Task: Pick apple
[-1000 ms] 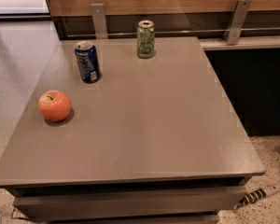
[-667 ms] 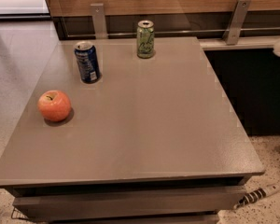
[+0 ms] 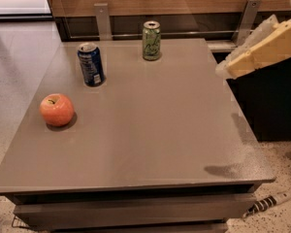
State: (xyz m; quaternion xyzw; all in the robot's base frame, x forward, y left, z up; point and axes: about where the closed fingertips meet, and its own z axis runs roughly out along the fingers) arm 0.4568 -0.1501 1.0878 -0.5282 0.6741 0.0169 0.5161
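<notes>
The apple (image 3: 56, 109) is round and orange-red with a small brown stem. It sits near the left edge of the grey table (image 3: 160, 130). My gripper (image 3: 231, 66), yellowish and white, reaches in from the upper right and hangs over the table's right edge. It is far to the right of the apple and holds nothing that I can see.
A blue soda can (image 3: 90, 64) stands behind the apple, and a green can (image 3: 151, 41) stands near the table's back edge. A wood-panelled wall with metal brackets (image 3: 102, 21) runs behind. A dark cabinet (image 3: 266, 101) stands to the right. A power strip (image 3: 271, 201) lies on the floor.
My gripper has come into view from the upper right and moved left and down over the table's right edge. The apple and both cans have not moved.
</notes>
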